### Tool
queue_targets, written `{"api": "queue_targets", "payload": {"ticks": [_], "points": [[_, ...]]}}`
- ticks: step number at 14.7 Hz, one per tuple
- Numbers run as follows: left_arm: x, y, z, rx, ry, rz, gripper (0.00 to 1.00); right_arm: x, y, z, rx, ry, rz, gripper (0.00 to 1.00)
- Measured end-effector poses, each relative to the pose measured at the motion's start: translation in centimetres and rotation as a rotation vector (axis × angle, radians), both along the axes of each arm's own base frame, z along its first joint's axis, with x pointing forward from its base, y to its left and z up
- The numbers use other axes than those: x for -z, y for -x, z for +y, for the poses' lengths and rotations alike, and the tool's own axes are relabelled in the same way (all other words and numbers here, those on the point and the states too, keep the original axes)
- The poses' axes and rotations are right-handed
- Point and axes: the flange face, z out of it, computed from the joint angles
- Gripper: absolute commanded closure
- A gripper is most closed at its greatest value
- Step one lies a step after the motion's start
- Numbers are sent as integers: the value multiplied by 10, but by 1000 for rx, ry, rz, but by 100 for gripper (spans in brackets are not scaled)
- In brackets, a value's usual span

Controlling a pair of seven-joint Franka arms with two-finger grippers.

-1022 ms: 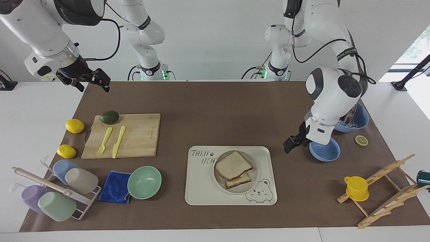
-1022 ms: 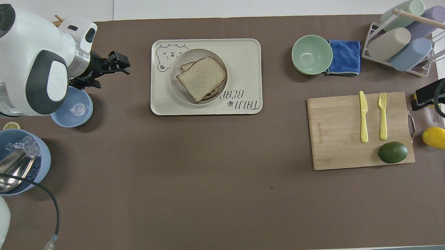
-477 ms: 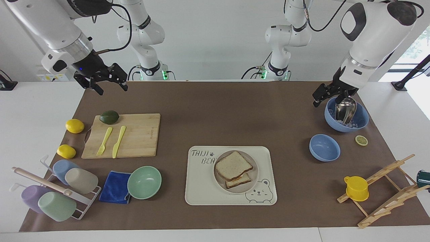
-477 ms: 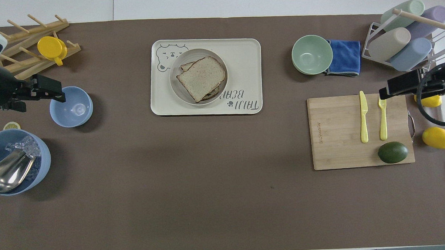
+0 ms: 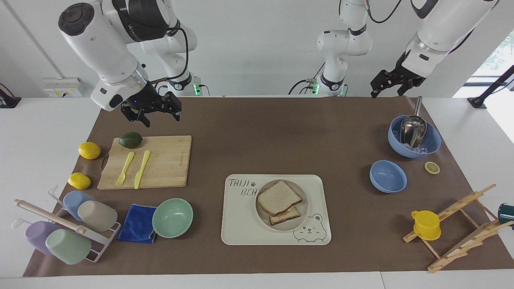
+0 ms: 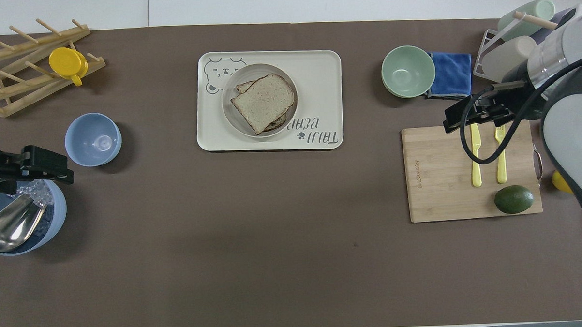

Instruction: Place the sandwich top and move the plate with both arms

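Observation:
The sandwich top (image 5: pixel 279 197), a pale speckled slice with a brown crust, lies askew on a lower slice (image 5: pixel 287 217) on the round beige plate (image 5: pixel 304 209). The plate sits on the cream bear tray (image 5: pixel 241 224). In the overhead view the sandwich top (image 6: pixel 262 102) covers most of the plate (image 6: pixel 228 113). My right gripper (image 5: pixel 162 119) is open and empty, in the air over the cutting board (image 5: pixel 168 160); it also shows in the overhead view (image 6: pixel 456 121). My left gripper (image 5: pixel 386 91) is open and empty, raised high over the large blue bowl (image 5: pixel 431 142); it also shows in the overhead view (image 6: pixel 61 169).
A small blue bowl (image 5: pixel 388 176) lies between the tray and the large bowl with its metal scoop (image 5: pixel 413 128), and a lemon slice lies beside the large bowl. The board bears an avocado (image 5: pixel 131 139), fork and knife. A green bowl (image 5: pixel 172 217), blue cloth, cup rack, lemons and a wooden rack with a yellow cup (image 5: pixel 426 224) stand around.
My left gripper rose from beside the small blue bowl and drew back high toward the robots. My right gripper came in from the table's end toward the cutting board. The sandwich and plate stayed put.

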Motion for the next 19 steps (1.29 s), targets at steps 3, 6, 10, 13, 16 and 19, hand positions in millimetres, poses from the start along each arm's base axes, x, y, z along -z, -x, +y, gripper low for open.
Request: {"api": "queue_targets", "payload": {"ticks": [3, 6, 10, 13, 16, 19], "points": [[14, -7, -9, 23, 0, -42, 0, -19, 14, -31, 40, 29, 39, 0], [10, -18, 2, 6, 9, -120, 0, -31, 28, -56, 77, 52, 64, 0], [13, -11, -3, 25, -3, -78, 0, -32, 30, -60, 97, 88, 72, 0], [14, -10, -6, 32, -10, -66, 0, -36, 33, -64, 108, 88, 68, 0], [14, -10, -5, 33, -11, -66, 0, -36, 39, -66, 113, 87, 72, 0], [14, -10, -4, 31, -12, -66, 0, -37, 46, -67, 117, 86, 75, 0]]}}
